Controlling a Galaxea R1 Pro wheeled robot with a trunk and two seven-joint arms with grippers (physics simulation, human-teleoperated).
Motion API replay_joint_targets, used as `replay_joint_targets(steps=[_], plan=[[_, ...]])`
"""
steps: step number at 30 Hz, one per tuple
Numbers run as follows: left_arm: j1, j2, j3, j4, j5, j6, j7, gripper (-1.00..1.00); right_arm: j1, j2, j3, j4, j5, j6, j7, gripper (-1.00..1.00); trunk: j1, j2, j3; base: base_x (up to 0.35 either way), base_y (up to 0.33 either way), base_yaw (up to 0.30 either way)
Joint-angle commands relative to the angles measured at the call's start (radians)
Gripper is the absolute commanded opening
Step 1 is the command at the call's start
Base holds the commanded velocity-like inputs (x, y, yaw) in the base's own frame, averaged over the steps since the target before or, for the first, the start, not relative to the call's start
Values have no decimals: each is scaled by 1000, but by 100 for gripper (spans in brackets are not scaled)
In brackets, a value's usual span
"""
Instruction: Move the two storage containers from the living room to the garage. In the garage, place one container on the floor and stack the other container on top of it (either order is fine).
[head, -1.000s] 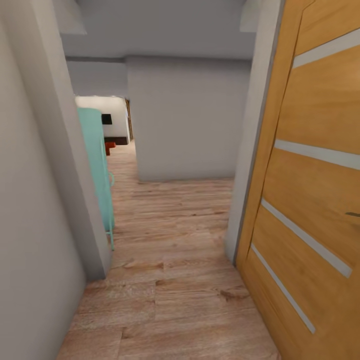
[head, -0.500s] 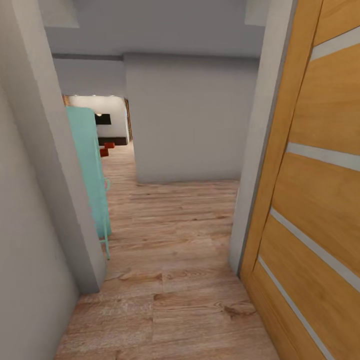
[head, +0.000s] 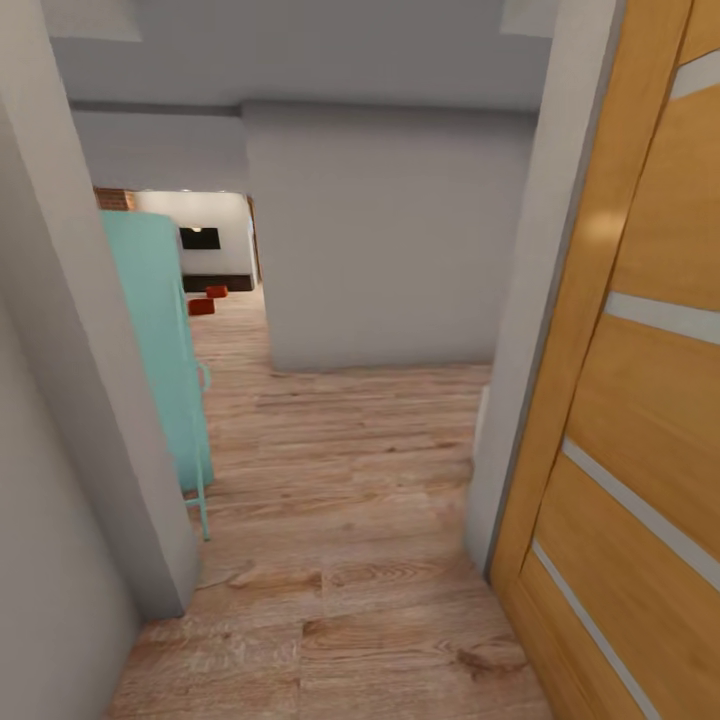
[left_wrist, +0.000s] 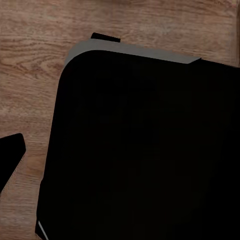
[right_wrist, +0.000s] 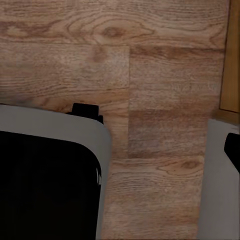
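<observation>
— So what's nearest the robot?
— Light wood plank floor (head: 340, 560), with the wooden door with glass slits (head: 640, 400) close at the right and a grey wall corner (head: 90, 420) at the left. Both have slid further toward the edges than a second ago, so the camera has advanced.
— And the claws?
— I cannot tell their state; the wrist views show dark robot bodywork (left_wrist: 145, 150) over planks.
— Further on?
— A teal cabinet (head: 160, 350), then a grey wall (head: 385, 240).
— The storage containers?
— Two small orange-red shapes (head: 207, 300) on the far living room (head: 215, 250) floor, below a black TV (head: 199, 238). A strip of red brick (head: 113, 198) has newly come into sight.
</observation>
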Motion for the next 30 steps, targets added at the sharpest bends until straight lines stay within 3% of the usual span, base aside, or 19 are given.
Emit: replay_joint_targets(steps=[1, 30], plan=[[0, -1, 7, 0, 2, -2, 1, 100, -2, 1, 8, 3, -11, -9, -1, 100, 1, 0, -1, 325, 0, 0], [0, 0, 7, 0, 1, -2, 1, 100, -1, 4, 7, 3, -16, -10, -4, 100, 1, 0, -1, 325, 0, 0]])
